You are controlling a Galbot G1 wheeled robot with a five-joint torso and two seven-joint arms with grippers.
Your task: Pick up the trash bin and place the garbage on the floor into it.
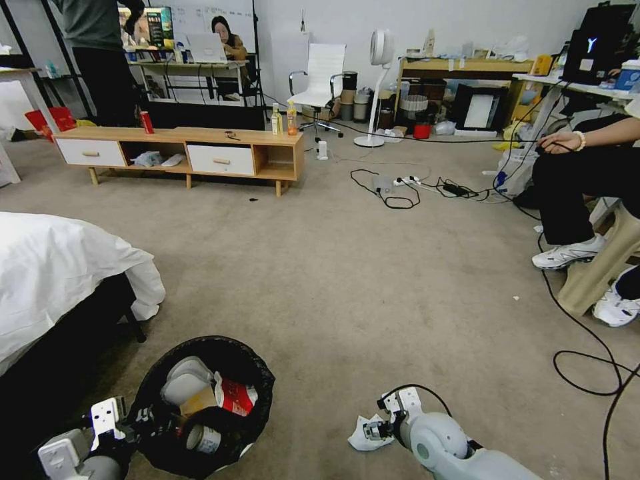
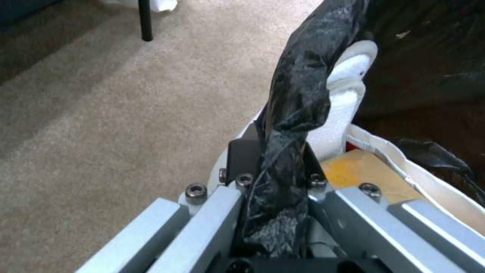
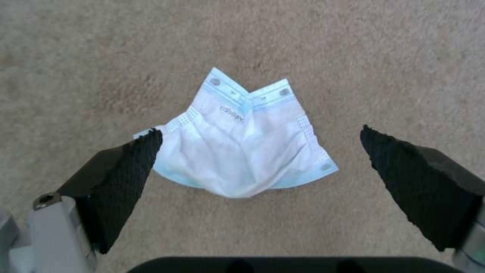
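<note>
The trash bin (image 1: 264,375), lined with a black bag, is at the lower left of the head view. It holds garbage: a red-and-white packet (image 1: 235,397), a brown piece (image 1: 197,402) and a can (image 1: 203,439). My left gripper (image 1: 127,420) is shut on the bin's bag-covered rim (image 2: 303,76), as the left wrist view shows (image 2: 275,159). A crumpled white-and-blue piece of garbage (image 3: 242,144) lies on the floor (image 1: 347,280). My right gripper (image 3: 260,134) hangs open just above it, one black finger on each side. In the head view that gripper (image 1: 377,430) is beside the white piece (image 1: 360,437).
A bed with a white sheet (image 1: 53,267) stands close on the left, one black leg (image 2: 145,19) near the bin. Black cables (image 1: 587,373) loop on the carpet at right, by a seated person's shoes (image 1: 567,255). A low wooden cabinet (image 1: 180,150) stands far back.
</note>
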